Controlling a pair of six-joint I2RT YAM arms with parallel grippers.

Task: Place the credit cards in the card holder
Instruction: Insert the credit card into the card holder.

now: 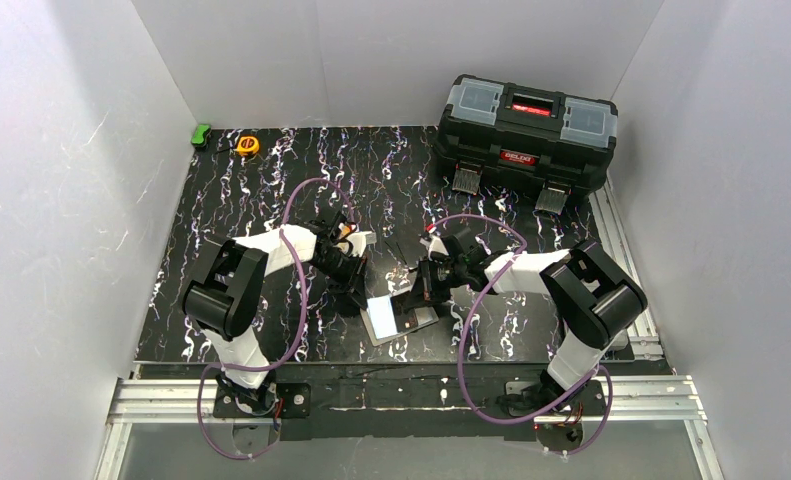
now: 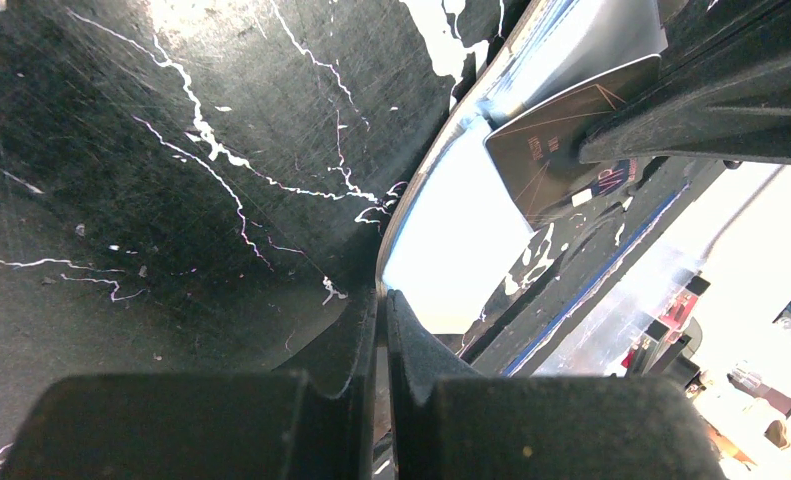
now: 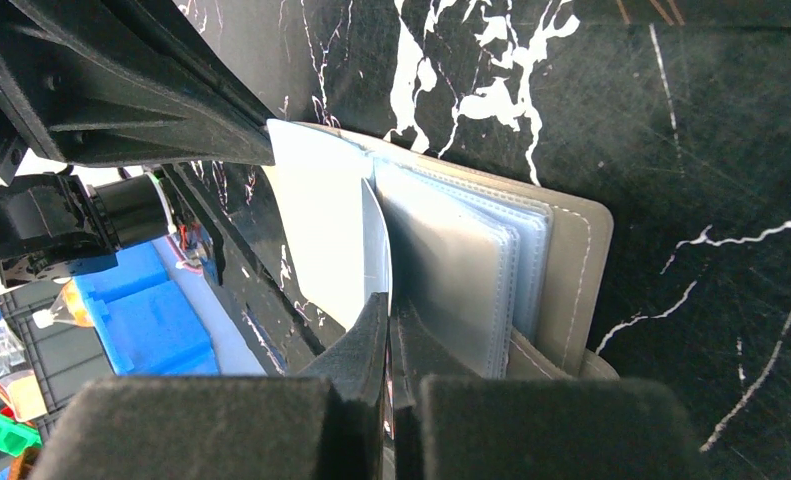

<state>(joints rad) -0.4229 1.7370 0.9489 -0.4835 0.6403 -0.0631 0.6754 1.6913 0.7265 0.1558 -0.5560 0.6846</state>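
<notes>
Card-loading stage, with both pincers at the card holder (image 1: 403,320), which lies open on the tabletop (image 1: 261,200) between the two arms. The left pincer (image 2: 381,310) is closed fully on a thin curved edge of the holder. The right pincer (image 3: 388,320) is closed on a pale sheet (image 3: 321,220) raised just beside the holder's clear pockets (image 3: 461,270); whether this sheet is a card or a pocket leaf cannot be told. A dark credit card (image 2: 556,150) is seen at the holder, apparently touched by the opposite arm's finger. Three risks are judged likely: the bowed sheet may spring free if the grip slips, opposed pulls may drag the holder or strain a pocket seam, and the crowded fingers may collide. Access to the pockets is not obstructed by the left arm's finger, which is only at the holder's edge. Well beyond the holder, a black toolbox (image 1: 526,125), a yellow tape measure (image 1: 247,145) and a small green object (image 1: 201,134) are seen, none of them in the way.
</notes>
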